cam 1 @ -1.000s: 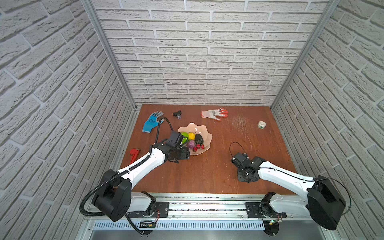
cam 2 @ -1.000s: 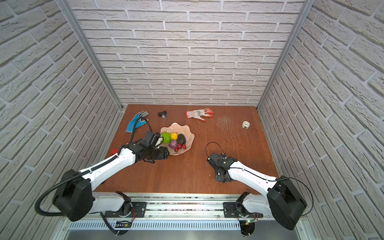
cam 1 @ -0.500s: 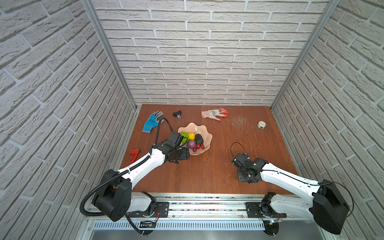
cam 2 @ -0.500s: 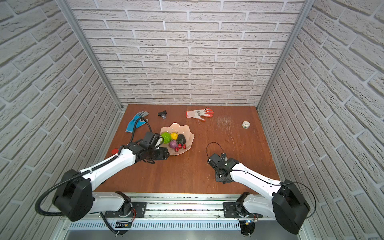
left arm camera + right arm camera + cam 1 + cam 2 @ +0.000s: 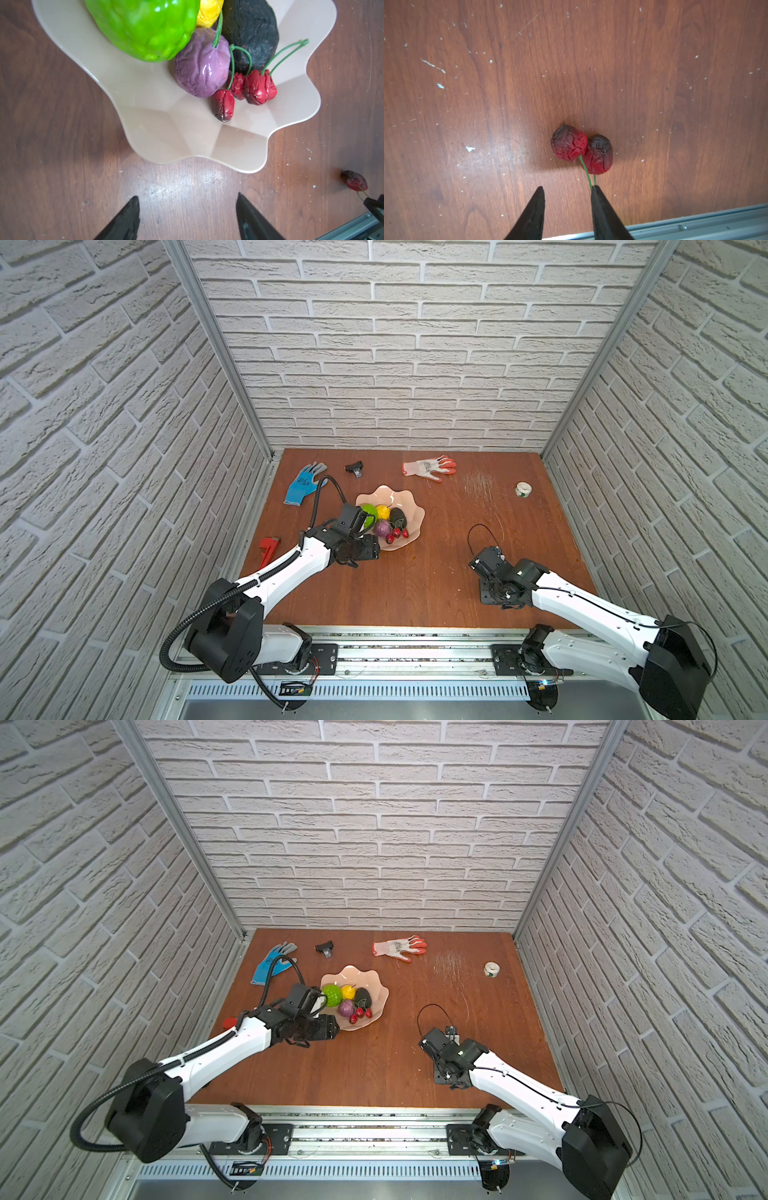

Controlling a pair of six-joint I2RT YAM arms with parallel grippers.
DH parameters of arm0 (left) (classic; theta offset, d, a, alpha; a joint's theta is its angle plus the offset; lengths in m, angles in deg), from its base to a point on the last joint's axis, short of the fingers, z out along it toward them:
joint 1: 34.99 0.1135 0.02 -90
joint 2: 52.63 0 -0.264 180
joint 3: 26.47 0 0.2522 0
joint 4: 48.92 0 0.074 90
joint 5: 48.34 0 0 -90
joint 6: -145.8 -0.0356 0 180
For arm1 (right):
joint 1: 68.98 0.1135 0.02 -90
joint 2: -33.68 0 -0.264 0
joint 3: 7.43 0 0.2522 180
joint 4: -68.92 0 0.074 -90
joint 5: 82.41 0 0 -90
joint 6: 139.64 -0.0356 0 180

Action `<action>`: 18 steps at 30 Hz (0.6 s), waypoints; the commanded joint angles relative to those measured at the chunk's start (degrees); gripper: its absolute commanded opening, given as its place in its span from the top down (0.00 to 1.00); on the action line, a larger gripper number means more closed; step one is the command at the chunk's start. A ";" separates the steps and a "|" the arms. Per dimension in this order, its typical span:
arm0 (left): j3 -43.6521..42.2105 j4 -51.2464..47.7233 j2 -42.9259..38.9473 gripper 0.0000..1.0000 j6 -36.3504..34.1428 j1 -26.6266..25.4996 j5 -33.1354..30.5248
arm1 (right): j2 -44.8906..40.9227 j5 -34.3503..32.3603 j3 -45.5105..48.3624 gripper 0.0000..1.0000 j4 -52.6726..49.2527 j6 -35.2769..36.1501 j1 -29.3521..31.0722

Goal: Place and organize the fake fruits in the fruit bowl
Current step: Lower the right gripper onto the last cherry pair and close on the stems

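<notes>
the left pincer (image 5: 187, 196) gapes empty near the fruit bowl (image 5: 187, 141) (its green ball (image 5: 145, 27) cut off); the right pincer (image 5: 568, 187), apart, faces two red berries (image 5: 569, 145) on the bench (image 5: 467, 83), stem ends hidden behind one finger (image 5: 602, 207).

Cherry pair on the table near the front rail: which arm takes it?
Right. Its fingers are open at the stems of the cherries; the left fingers sit by the bowl, well away.
</notes>
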 commanded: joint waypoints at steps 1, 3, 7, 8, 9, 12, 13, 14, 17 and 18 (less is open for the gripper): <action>-0.68 1.98 0.39 0.27 -0.03 0.22 0.63 | -1.24 -2.08 -1.14 0.60 -1.78 -1.11 0.57; -0.59 2.04 0.63 0.27 -0.05 0.23 0.84 | -1.28 -3.21 -1.03 0.60 -2.40 -1.70 0.61; -0.68 2.04 0.45 0.27 -0.02 0.25 0.90 | 2.69 -4.30 -1.43 0.55 -3.61 -3.19 0.58; -0.72 2.12 0.31 0.27 0.04 0.25 0.96 | 3.77 -4.23 -1.43 0.52 -3.63 -3.28 0.60; -0.85 2.04 0.37 0.27 0.04 0.25 0.90 | 4.90 -4.06 -1.32 0.51 -3.36 -3.42 0.62; -1.07 2.04 0.20 0.27 0.03 0.25 0.84 | 5.25 -3.10 -0.35 0.50 -2.20 -3.68 0.57; -1.12 2.02 0.19 0.27 -0.03 0.27 0.81 | 4.80 -2.86 0.11 0.50 -1.80 -3.81 0.56; -1.12 1.99 0.19 0.27 -0.04 0.25 0.81 | 4.08 -2.40 0.58 0.50 -1.27 -3.81 0.63; -1.21 2.33 0.44 0.27 -0.03 0.23 0.81 | 2.84 -1.42 1.47 0.55 -0.19 -3.53 0.58; -1.20 2.52 0.61 0.27 0.04 0.25 1.01 | 2.85 -1.28 1.49 0.57 -0.10 -3.48 0.57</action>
